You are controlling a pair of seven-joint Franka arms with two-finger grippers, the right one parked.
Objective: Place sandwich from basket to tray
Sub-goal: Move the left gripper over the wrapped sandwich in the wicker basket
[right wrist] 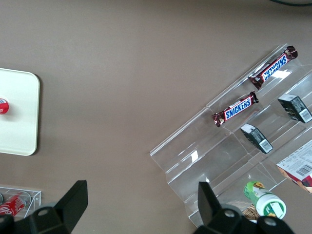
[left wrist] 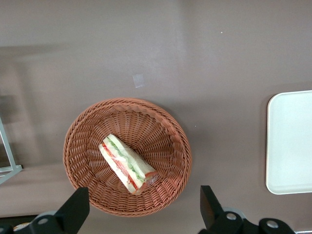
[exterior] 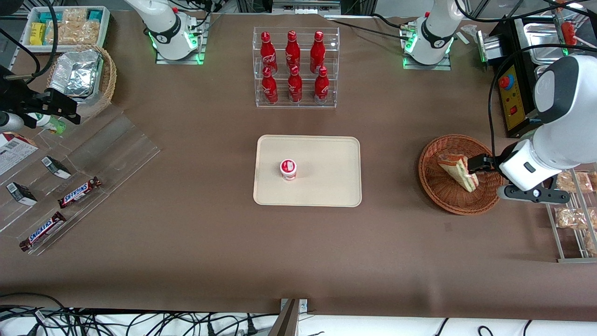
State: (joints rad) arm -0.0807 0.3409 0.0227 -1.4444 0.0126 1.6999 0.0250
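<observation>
Trouble, if it comes, will start at the grasp: your gripper (exterior: 483,167) hangs above the basket (exterior: 447,196) with its fingers (left wrist: 75,208) spread wide and holding nothing, and the sandwich (exterior: 459,171) lies slanted in the bowl, leaning toward the rim. In the wrist view the wedge (left wrist: 127,164) sits off-centre between the two fingers, so a straight descent could, I judge, catch only one end and let the wrapped bread pivot or slide out. The clear wrap looks slick, and soft bread may crush if you squeeze hard. A finger could also snag the woven wall (left wrist: 165,122) and drag the light basket along with it.

At the other end, the tray (exterior: 326,154) already carries a small red-and-white cup (exterior: 288,169) near its middle; aim for the bare part of the tray or you may knock the cup over.

The table (exterior: 196,242) is covered in plain brown sheeting. Farther from the front camera than the tray stands a clear rack of red bottles (exterior: 293,67); toward the parked arm's end lies an acrylic shelf with candy bars (exterior: 79,192)
</observation>
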